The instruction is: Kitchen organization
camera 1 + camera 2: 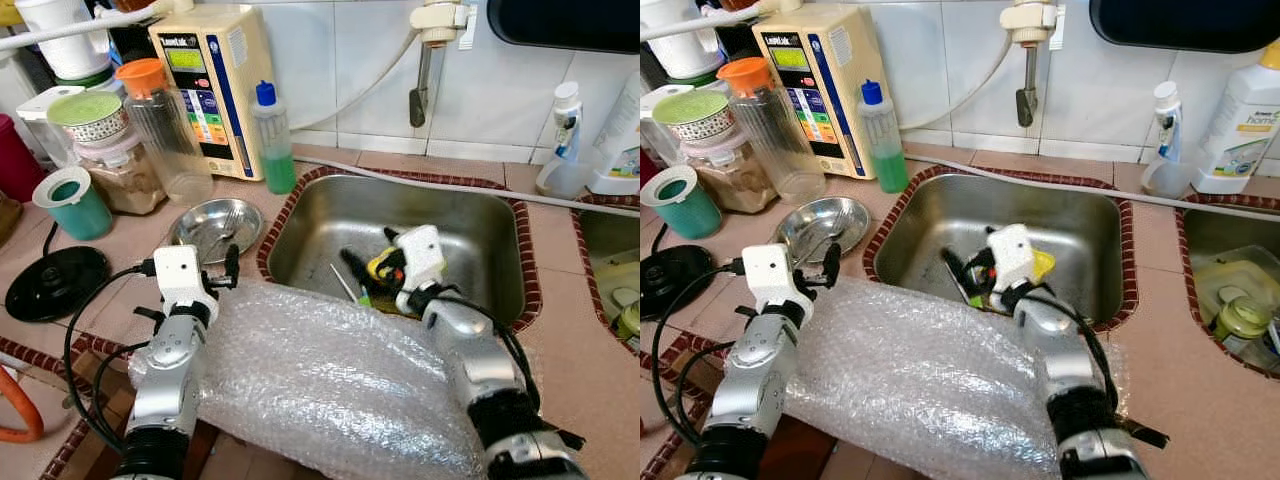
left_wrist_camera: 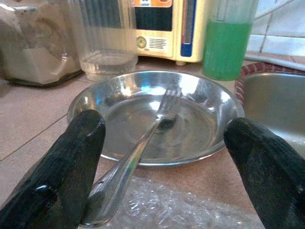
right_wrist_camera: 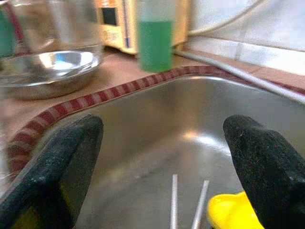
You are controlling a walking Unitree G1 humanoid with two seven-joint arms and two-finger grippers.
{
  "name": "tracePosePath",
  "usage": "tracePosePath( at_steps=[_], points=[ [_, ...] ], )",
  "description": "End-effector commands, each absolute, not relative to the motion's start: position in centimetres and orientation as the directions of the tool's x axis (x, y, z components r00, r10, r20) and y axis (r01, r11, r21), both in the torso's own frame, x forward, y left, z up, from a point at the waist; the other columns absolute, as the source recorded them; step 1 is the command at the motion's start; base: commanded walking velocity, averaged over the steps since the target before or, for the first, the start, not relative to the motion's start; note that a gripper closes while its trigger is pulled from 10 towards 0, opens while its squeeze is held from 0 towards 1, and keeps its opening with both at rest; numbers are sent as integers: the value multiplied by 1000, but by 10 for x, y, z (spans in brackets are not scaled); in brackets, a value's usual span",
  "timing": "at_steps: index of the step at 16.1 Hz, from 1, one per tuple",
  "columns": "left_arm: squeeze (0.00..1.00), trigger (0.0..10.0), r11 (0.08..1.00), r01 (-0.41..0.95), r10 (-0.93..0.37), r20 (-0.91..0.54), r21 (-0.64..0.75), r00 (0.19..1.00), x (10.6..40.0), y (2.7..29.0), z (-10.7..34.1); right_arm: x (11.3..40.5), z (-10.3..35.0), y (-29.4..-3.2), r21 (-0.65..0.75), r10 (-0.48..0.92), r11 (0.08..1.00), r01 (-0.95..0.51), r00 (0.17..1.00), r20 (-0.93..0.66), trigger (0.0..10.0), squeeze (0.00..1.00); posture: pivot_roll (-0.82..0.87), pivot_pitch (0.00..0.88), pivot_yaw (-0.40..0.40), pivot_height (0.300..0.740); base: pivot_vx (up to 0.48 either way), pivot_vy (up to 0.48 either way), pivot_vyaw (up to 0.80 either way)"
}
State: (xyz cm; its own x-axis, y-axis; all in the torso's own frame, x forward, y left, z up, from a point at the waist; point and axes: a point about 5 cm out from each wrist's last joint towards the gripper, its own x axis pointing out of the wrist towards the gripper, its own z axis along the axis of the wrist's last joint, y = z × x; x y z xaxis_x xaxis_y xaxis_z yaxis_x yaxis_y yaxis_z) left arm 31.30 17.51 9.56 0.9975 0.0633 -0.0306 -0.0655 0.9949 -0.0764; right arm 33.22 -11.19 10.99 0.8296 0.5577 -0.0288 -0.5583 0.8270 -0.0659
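A shallow steel plate (image 1: 195, 222) sits on the tiled counter left of the sink (image 1: 480, 215). A fork (image 2: 162, 117) lies in the plate, its handle running out over the rim toward me. My left gripper (image 1: 226, 270) hovers just in front of the plate, open, with the fork handle between its spread fingers (image 2: 71, 162) and untouched. My right gripper (image 1: 368, 258) reaches out over the sink, open and holding nothing. Below it lie a yellow object (image 3: 233, 212), two thin metal sticks (image 3: 174, 200) and something green (image 1: 365, 297).
A sheet of bubble wrap (image 1: 330, 380) covers the counter edge under both arms. Behind the plate stand a green soap bottle (image 1: 272, 140), a clear jar (image 1: 170, 130), a water machine (image 1: 215, 80) and a teal cup (image 1: 75, 200). A tap (image 1: 425, 60) hangs over the sink.
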Motion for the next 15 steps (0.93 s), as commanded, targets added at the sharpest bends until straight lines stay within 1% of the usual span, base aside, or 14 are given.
tracePosePath(
  at_steps=[1,3,4,6,8,9,10,11,13,15],
  points=[
    [0,10000,994,-96,94,-38,-58,995,312,181,93,331,113,-107,-77,582,809,-582,813,-25,10000,933,96,0,113,740,0,0,0],
    [0,10000,997,-83,83,-1,-3,997,313,181,99,330,114,-107,-76,589,805,-589,808,-27,10000,922,95,0,114,740,0,0,0],
    [0,10000,997,-71,71,15,15,997,313,181,102,329,116,-107,-78,597,799,-597,802,-24,10000,898,94,0,113,740,0,0,0],
    [0,10000,997,-48,45,48,63,998,311,180,107,328,123,-108,-77,611,790,-608,792,14,10000,761,95,0,112,740,0,0,0],
    [0,10000,996,-50,46,57,74,997,310,180,108,325,127,-106,-63,637,770,-635,770,30,10000,573,96,0,110,740,0,0,0],
    [0,10000,996,-56,52,58,69,997,309,181,108,322,128,-104,-52,657,754,-655,753,36,10000,365,96,0,109,740,0,0,0],
    [0,10000,995,-70,66,62,65,996,308,184,110,317,131,-101,-34,692,722,-691,721,44,10000,35,97,0,108,740,0,0,0],
    [0,10000,994,-86,82,68,71,994,305,188,112,310,134,-99,-19,732,681,-732,679,49,10000,0,99,0,105,740,0,0,0],
    [0,10000,988,-145,142,47,54,989,298,199,109,299,138,-96,-26,786,618,-786,617,39,10000,0,102,0,107,740,0,0,0],
    [0,10000,990,-142,141,27,7,990,294,200,106,296,139,-95,-25,800,600,-800,599,36,10000,0,104,0,104,740,0,0,0]
  ],
)
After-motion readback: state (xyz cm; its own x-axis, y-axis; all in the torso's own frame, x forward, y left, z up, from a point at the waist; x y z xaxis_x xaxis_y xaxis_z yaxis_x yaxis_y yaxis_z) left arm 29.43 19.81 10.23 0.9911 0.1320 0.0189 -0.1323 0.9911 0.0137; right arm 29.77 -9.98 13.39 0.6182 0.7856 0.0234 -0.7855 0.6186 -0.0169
